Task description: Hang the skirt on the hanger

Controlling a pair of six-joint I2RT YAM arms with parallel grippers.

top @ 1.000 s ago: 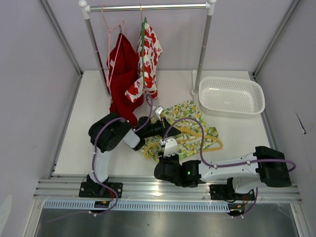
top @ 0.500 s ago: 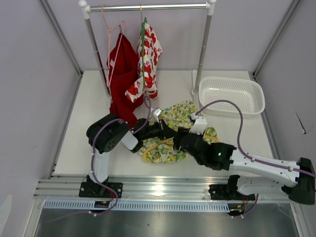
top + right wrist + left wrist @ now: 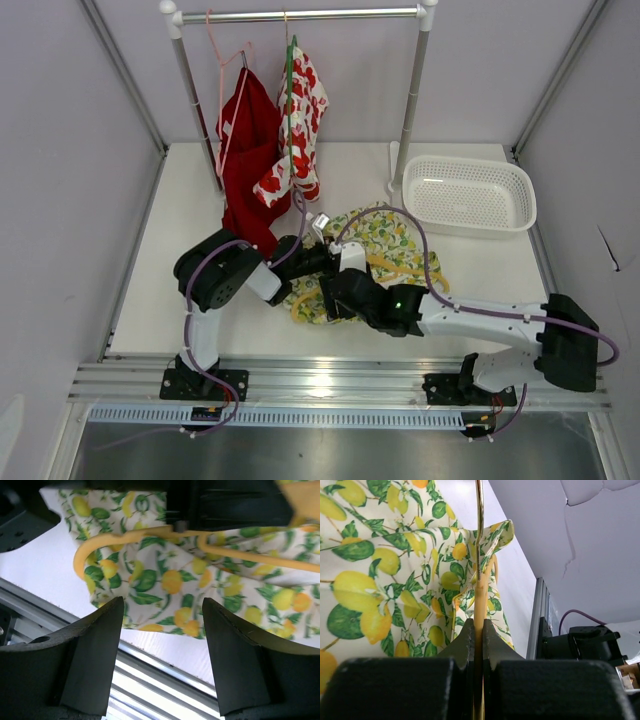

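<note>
Pale lilac walls (image 3: 60, 200) round white tbl (image 3: 185, 210) w/ metal rail (image 3: 300, 15) at back, even light.

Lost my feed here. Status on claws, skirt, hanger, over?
Left claw shut on hanger. Right claw open above skirt. Skirt on table, hanger lying across it. Claws crowd close together.

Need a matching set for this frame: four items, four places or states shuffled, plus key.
Items:
1. left gripper
2. right gripper
3. white basket
4. red garment

Places or states:
A. hangs from the rail
B. open, over the skirt
C. on the table, far right corner
D. shut on the hanger

Pairs: 1-D, 2-B, 3-C, 4-A
</note>
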